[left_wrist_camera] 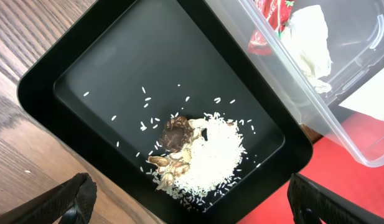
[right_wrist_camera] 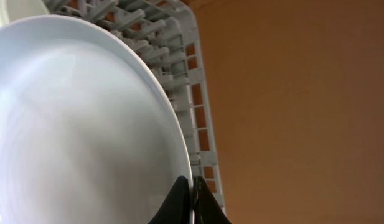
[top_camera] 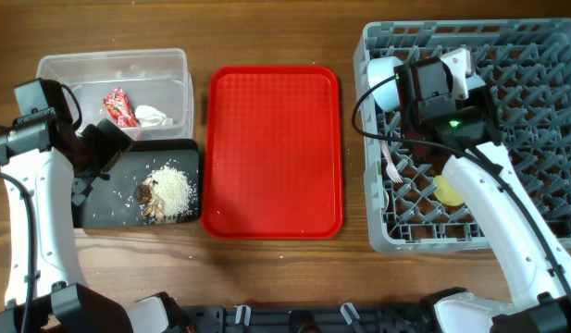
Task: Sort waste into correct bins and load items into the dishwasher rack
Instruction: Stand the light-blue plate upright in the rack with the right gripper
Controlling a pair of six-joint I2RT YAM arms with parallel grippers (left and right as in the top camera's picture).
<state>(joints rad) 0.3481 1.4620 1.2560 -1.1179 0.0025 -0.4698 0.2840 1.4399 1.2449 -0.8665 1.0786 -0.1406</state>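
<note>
The clear tub holds the red wrapper and the white tissue; both also show in the left wrist view, the wrapper and the tissue. The black tray holds rice with brown bits, also in the left wrist view. My left gripper is open and empty above the tray's far left part. My right gripper is shut on the rim of the pale plate, held on edge at the grey rack's far left corner. The bowls are out of view.
The red serving tray lies between the bins and the rack. A yellow cup and a white utensil sit in the rack. The rack's rim runs beside the plate. Wooden table lies all round.
</note>
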